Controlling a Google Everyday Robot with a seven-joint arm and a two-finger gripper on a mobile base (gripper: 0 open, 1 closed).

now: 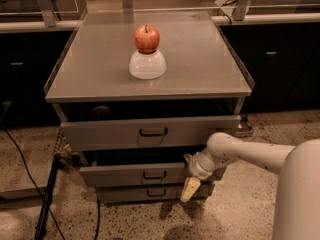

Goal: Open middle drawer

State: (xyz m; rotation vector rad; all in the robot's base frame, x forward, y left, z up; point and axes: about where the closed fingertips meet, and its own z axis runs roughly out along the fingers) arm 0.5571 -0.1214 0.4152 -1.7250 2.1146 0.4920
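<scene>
The grey cabinet has three drawers stacked. The middle drawer [125, 176] has a flat grey front with a small dark loop handle [154, 175], and a dark gap shows above it. My gripper [190, 185] is at the right end of this drawer's front, to the right of the handle, with a cream tip hanging down past the front's lower edge. The white arm [250, 154] reaches in from the lower right.
The top drawer [150, 132] stands out a little under the cabinet top [200, 64]. The bottom drawer [150, 193] sits below. A red apple [146, 38] rests on an upturned white bowl [147, 64]. Black cables [30, 179] run over the floor at left.
</scene>
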